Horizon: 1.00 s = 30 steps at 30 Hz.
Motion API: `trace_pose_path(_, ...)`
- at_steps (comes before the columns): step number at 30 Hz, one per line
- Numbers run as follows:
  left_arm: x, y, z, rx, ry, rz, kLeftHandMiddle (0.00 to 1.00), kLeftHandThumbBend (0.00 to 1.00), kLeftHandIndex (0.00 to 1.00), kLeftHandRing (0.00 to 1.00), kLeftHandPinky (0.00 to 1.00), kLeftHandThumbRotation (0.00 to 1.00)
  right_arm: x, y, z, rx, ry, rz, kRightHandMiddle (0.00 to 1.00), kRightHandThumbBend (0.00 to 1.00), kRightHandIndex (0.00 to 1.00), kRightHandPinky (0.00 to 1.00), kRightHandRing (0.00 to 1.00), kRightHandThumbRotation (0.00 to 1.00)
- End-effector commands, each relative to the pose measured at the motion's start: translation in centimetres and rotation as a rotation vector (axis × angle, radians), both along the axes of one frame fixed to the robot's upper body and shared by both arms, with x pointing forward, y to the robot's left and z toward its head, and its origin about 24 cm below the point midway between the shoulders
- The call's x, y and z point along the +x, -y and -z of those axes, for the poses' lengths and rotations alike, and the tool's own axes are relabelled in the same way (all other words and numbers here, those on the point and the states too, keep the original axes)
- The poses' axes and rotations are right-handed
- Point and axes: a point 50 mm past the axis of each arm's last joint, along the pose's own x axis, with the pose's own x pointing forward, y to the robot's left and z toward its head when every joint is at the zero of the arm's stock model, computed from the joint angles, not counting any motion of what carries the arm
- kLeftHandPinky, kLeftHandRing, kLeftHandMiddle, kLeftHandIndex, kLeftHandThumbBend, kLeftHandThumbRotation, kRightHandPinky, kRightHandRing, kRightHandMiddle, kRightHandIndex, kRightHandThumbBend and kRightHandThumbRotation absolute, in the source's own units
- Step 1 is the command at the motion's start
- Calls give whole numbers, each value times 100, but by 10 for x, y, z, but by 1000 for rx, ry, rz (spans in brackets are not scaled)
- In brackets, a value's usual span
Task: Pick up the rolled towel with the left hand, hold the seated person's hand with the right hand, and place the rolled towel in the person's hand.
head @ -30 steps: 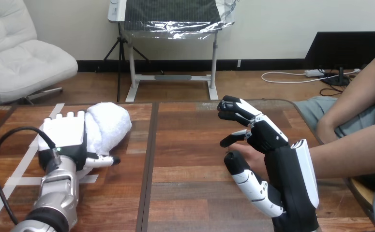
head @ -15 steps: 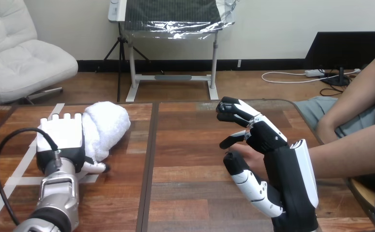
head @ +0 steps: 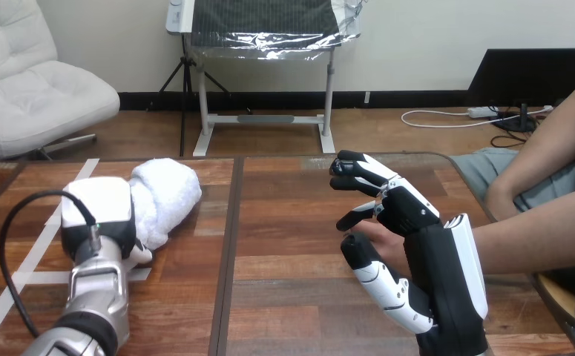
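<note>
White-backed, the left hand [head: 99, 211] curls its fingers down over the rolled towel [head: 167, 194], grasping its near end on the wooden desk [head: 284, 222]. The right hand [head: 416, 216] stands relaxed, fingers loosely bent and gripping nothing, with the person's hand [head: 379, 239] just beside its palm.

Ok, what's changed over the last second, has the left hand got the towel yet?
The left hand is closing: its fingers, straight a second ago, have curled over, and the thumb has tucked in against the rolled towel. The towel still lies on the table, not lifted. The right hand stays open next to the person's hand, not curled round it. Neither has visibly moved.
</note>
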Motion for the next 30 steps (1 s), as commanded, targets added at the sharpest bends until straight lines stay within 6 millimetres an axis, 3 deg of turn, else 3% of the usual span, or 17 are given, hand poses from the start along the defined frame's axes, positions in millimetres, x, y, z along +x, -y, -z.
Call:
trace_pose_path(1, 10, 4, -12, -2, 29, 3, 53, 72, 59, 47, 39, 13, 9, 2, -15, 6, 79, 6, 83, 62, 73, 46, 73, 70)
trace_pose_path(23, 2, 3, -2, -74, 72, 14, 44, 75, 54, 38, 29, 9, 9, 4, -16, 2, 84, 13, 80, 61, 71, 44, 71, 70)
trace_pose_path(30, 3, 5, -3, -96, 94, 20, 36, 73, 54, 27, 20, 3, 9, 4, -15, -2, 87, 12, 80, 61, 71, 44, 72, 70)
